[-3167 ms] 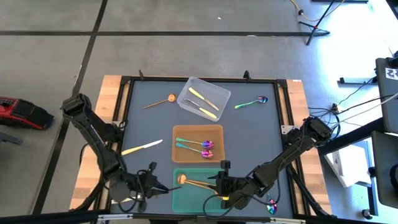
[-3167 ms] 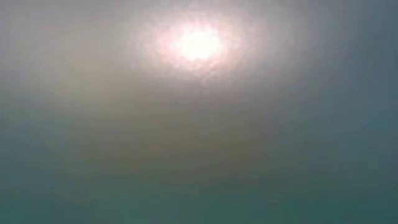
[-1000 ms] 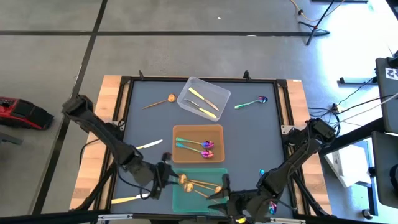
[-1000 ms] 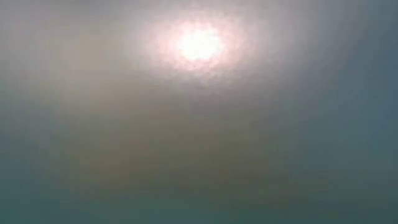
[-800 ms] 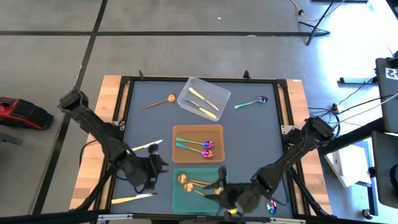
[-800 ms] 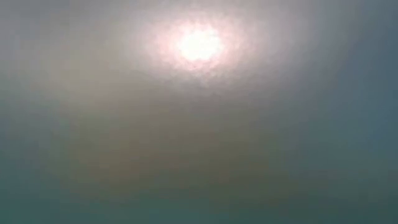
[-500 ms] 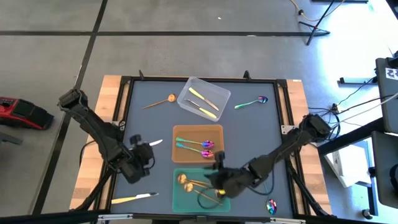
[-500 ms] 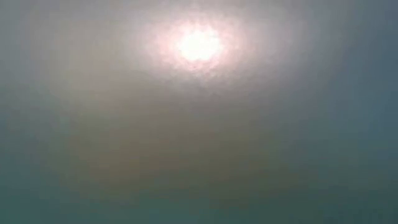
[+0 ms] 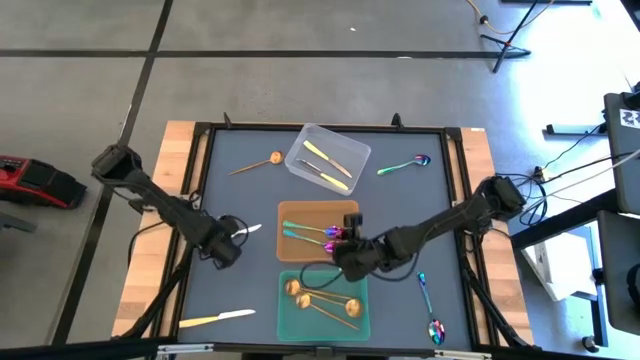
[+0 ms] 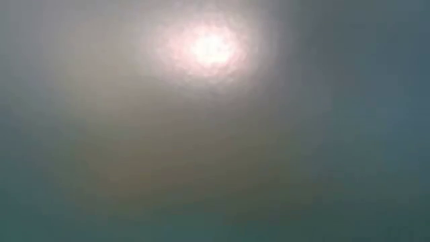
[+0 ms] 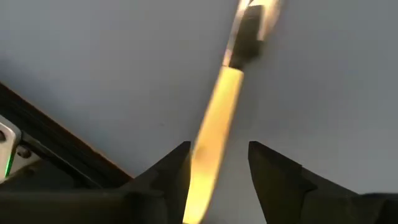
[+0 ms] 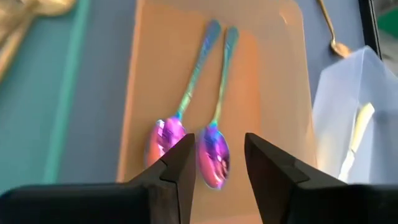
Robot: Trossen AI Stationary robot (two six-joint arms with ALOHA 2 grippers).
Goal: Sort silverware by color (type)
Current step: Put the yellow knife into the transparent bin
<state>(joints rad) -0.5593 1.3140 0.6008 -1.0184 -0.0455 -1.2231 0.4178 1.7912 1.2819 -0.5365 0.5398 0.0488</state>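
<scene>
A pale yellow knife point(image 9: 245, 229) lies flat on the table at mid left. My left gripper point(image 9: 226, 246) is open over its handle point(image 11: 214, 118), one finger on each side point(image 11: 217, 149). My right gripper point(image 9: 345, 251) hovers open over the orange bin's point(image 9: 290, 252) right near corner, above the bowls of two rainbow spoons point(image 12: 214, 149) that lie in the bin. A green bin point(image 9: 288, 322) holds copper spoons point(image 9: 320, 300). A clear bin point(image 9: 300, 145) holds two knives point(image 9: 328, 167). The low view shows only a blurred glow.
Loose on the table lie a copper spoon point(image 9: 258, 163) at the far left, a rainbow spoon point(image 9: 404, 165) at the far right, another rainbow spoon point(image 9: 428, 303) near the right front and a yellow knife point(image 9: 216, 319) at the left front.
My left gripper has gone from the green bin toward the table's left and far edges, to the knife at mid left. My right gripper has travelled from the near edge across the green bin toward the far edge, to the orange bin.
</scene>
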